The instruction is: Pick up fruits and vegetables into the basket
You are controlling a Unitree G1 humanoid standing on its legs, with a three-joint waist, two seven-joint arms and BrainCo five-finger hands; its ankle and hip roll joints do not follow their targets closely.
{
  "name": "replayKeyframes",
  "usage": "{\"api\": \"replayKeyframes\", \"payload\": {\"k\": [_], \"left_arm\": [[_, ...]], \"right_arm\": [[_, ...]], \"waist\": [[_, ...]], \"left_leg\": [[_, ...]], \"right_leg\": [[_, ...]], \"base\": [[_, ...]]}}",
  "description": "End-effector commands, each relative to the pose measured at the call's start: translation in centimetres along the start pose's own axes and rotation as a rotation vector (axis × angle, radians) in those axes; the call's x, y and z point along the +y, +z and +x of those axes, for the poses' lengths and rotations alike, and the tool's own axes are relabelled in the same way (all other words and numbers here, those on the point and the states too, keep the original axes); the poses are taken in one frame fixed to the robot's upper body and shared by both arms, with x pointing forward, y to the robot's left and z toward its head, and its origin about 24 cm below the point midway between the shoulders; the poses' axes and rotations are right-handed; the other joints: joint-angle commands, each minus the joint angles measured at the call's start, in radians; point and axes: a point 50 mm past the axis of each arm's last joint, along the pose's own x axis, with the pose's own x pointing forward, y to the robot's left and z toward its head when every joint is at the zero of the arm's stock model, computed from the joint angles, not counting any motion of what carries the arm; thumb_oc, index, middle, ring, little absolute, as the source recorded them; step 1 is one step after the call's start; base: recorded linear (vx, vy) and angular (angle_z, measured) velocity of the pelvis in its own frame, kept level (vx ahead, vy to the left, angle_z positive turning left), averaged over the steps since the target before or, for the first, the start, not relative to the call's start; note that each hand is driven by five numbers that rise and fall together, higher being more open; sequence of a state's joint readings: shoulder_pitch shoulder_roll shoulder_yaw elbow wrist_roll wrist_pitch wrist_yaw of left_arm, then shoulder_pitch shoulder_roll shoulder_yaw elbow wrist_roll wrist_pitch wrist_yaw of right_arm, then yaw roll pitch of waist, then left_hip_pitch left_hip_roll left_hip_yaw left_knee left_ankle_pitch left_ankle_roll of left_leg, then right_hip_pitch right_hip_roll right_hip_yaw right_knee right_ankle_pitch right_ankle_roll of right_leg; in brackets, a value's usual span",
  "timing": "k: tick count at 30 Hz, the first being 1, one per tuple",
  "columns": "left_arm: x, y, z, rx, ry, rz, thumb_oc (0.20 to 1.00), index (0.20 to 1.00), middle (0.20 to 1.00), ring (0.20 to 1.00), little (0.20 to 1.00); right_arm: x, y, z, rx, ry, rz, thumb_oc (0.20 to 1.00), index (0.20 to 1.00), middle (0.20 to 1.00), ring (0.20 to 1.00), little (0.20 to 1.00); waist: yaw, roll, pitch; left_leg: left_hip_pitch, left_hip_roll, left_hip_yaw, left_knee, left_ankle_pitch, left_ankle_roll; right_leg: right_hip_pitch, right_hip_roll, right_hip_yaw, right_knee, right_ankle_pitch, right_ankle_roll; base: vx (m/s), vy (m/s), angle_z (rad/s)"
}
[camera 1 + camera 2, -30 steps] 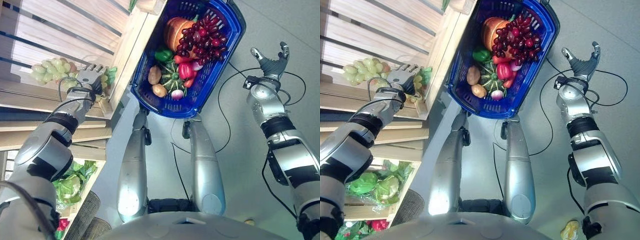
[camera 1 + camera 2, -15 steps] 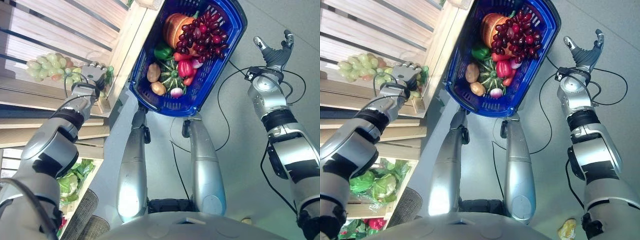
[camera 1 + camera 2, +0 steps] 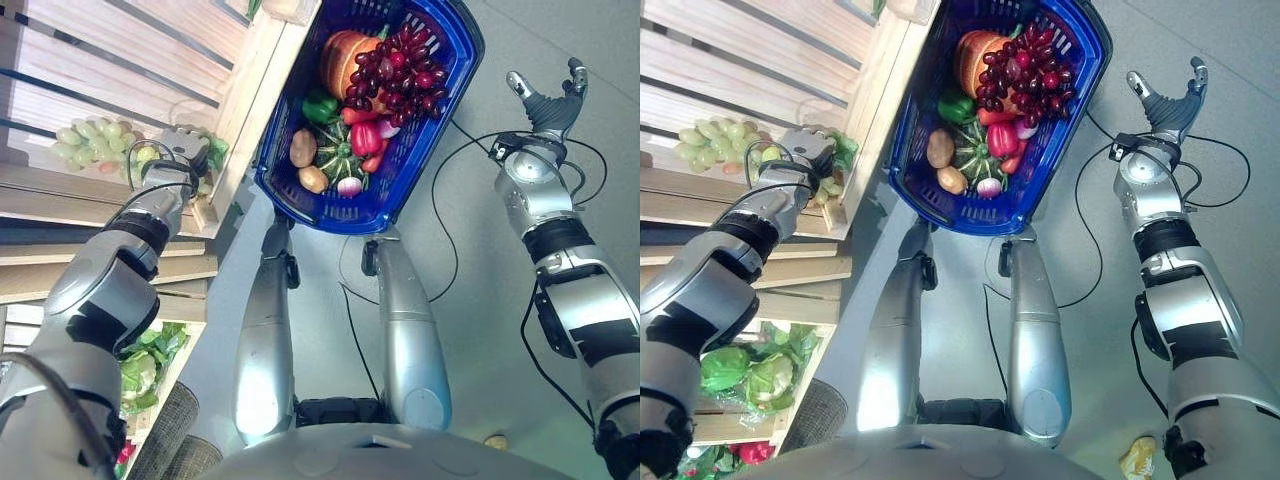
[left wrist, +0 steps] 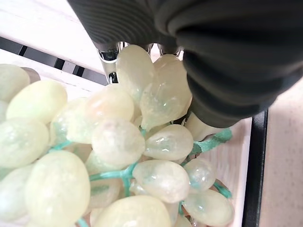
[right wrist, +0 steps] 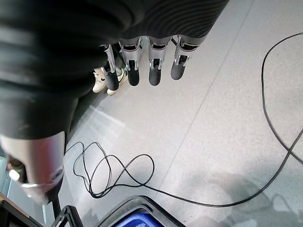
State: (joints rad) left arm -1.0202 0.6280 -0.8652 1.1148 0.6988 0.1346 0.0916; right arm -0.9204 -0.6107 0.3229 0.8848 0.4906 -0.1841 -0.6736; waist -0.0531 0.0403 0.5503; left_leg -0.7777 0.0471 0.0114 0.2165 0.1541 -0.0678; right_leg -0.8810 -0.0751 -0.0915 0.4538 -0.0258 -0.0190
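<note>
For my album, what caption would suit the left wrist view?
Left hand pressed close against a bunch of pale green grapes on the wooden shelf.

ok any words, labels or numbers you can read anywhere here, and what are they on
None that can be read.
Blue basket: no label or print visible on its walls or rim.
Wooden shelf: bare slats, no sign or price tag.
Green grapes at the left robot hand: no sticker.
Right robot hand: no marking visible on it.
</note>
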Motion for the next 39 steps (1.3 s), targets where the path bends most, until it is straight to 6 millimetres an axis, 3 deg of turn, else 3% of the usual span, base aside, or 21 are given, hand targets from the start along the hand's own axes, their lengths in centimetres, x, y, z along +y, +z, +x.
{"api": "replayKeyframes", "payload": {"k": [1,5,8,9,18,24,39], "left_arm": [[-9.6,-6.6,-3.6,0.319,-0.426,-0.039,0.2,0.2,0.2,0.2,0.2],[-9.3,-6.4,-3.4,0.328,-0.357,-0.207,0.2,0.2,0.2,0.2,0.2],[-8.1,-6.2,-2.8,0.35,-0.229,-0.606,0.2,0.2,0.2,0.2,0.2],[-7.1,-6.4,-2.5,0.359,-0.155,-0.826,0.2,0.2,0.2,0.2,0.2],[-1.5,-8.2,-2.2,0.191,0.278,-1.616,0.2,0.2,0.2,0.2,0.2],[0.5,-8.2,-2.6,0.044,0.419,-1.815,0.2,0.2,0.2,0.2,0.2],[3.0,-8.2,-2.9,-0.16,0.535,-2.049,0.2,0.2,0.2,0.2,0.2]], "right_arm": [[-1.0,0.1,0.0,-0.04,-0.029,0.014,1.0,1.0,1.0,1.0,1.0],[-0.9,0.3,-0.1,-0.045,-0.023,0.019,1.0,1.0,1.0,1.0,1.0],[-0.6,0.5,-0.4,-0.059,-0.006,0.027,1.0,1.0,1.0,1.0,1.0],[-0.4,0.6,-0.6,-0.074,0.005,0.032,1.0,1.0,1.0,1.0,1.0],[-0.4,1.1,-2.9,-0.19,0.059,0.038,1.0,1.0,1.0,1.0,1.0],[-0.6,1.5,-3.4,-0.243,0.071,0.032,1.0,1.0,1.0,1.0,1.0],[-0.5,1.4,-3.7,-0.257,0.114,0.042,1.0,1.0,1.0,1.0,1.0]], "waist": [[0.001,-0.014,-0.03],[0.0,-0.014,-0.03],[0.003,-0.013,-0.03],[0.003,-0.012,-0.03],[0.015,-0.003,-0.03],[0.024,0.0,-0.03],[0.02,-0.003,-0.03]], "left_leg": [[-0.011,-0.026,-0.008,0.105,-0.101,0.022],[-0.01,-0.026,-0.008,0.104,-0.099,0.021],[-0.008,-0.026,-0.01,0.101,-0.095,0.021],[-0.008,-0.027,-0.009,0.101,-0.094,0.021],[0.008,-0.036,-0.018,0.085,-0.094,0.024],[0.018,-0.04,-0.024,0.078,-0.098,0.026],[0.017,-0.033,-0.014,0.083,-0.102,0.023]], "right_leg": [[0.076,-0.012,0.005,-0.128,0.09,0.083],[0.078,-0.011,0.007,-0.129,0.09,0.081],[0.078,-0.008,0.009,-0.124,0.086,0.08],[0.076,-0.007,0.011,-0.121,0.083,0.08],[0.085,-0.01,0.006,-0.114,0.063,0.082],[0.092,-0.014,-0.001,-0.108,0.05,0.081],[0.091,-0.016,-0.001,-0.097,0.036,0.078]], "base": [[0.0,0.0,0.0],[0.0,0.0,0.0],[0.0,0.0,0.0],[0.0,0.0,0.0],[0.0,0.0,0.0],[0.0,0.002,0.04],[0.0,0.001,0.0]]}}
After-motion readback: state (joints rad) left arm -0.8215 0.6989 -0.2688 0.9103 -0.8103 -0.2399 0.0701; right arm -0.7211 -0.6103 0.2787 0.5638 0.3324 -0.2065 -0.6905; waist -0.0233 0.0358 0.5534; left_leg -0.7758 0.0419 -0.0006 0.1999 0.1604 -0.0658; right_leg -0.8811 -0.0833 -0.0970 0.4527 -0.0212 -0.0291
